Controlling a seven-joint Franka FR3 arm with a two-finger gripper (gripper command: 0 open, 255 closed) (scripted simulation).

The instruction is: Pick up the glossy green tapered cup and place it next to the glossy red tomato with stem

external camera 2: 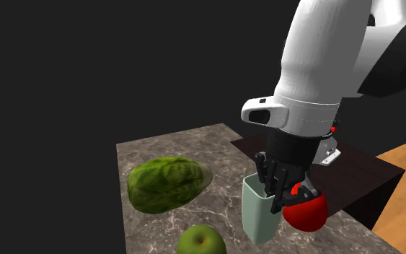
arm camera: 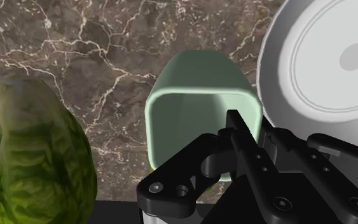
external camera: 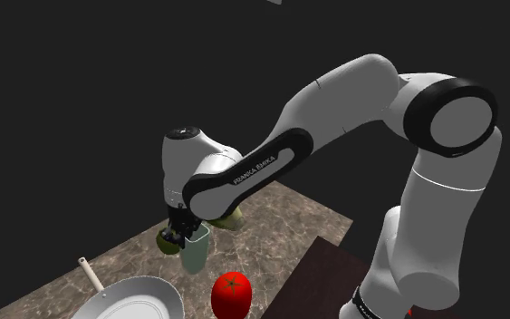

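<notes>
A pale green tapered cup (external camera: 194, 254) (external camera 2: 259, 213) (arm camera: 196, 95) stands upright on the marble counter (external camera 2: 165, 148). My black gripper (external camera: 183, 237) (external camera 2: 277, 196) (arm camera: 255, 130) comes down over its rim, one finger inside the cup and the other outside, shut on the wall. Whether the cup is off the counter cannot be told. The glossy red tomato (external camera: 231, 294) (external camera 2: 308, 213) with a green stem sits close beside the cup, partly behind the gripper in the second exterior view.
A big green lettuce head (external camera 2: 169, 182) (arm camera: 31, 159) lies by the cup, and a green apple (external camera 2: 201, 240) sits near the counter's front. A grey pan (external camera: 130, 299) (arm camera: 323, 63) with a handle lies next to the tomato. A dark stand (external camera: 325, 272) borders the counter.
</notes>
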